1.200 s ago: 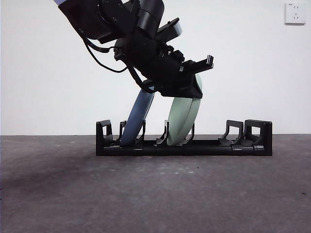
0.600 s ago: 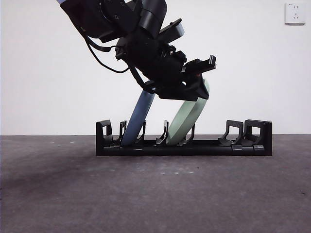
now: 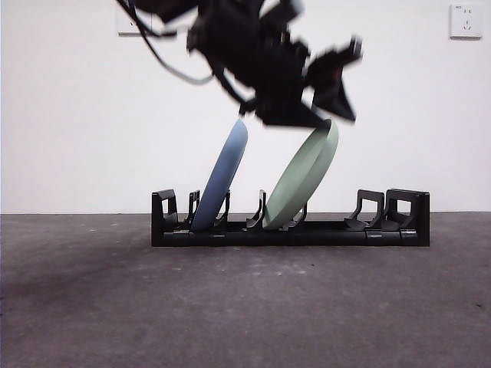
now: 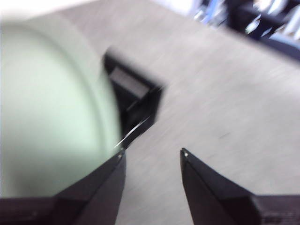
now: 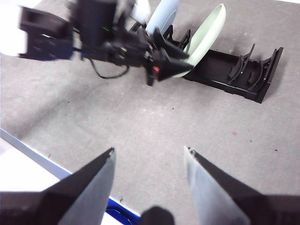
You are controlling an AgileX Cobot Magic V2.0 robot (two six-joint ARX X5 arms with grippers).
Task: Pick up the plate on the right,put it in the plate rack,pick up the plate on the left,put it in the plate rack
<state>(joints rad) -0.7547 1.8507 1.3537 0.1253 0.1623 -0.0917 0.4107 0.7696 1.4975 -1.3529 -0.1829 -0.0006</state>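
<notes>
The left hand [image 3: 326, 115] is hovering just above the green plate's [image 3: 303, 180] rim, jaws apart and holding nothing. A stray brush against that rim could be tipping the steeply leaning plate out of the plate rack [image 3: 290, 230]. It is pale, smooth and shallow, standing beside the blue plate [image 3: 221, 180]. The right hand [image 5: 150, 154] is waiting open and empty, well apart.

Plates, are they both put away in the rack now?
Yes, it looks so. The blue plate and the green plate both lean in the black plate rack. The left hand is open, just above the green plate, holding nothing. The right hand waits, open. Nothing seems left.
</notes>
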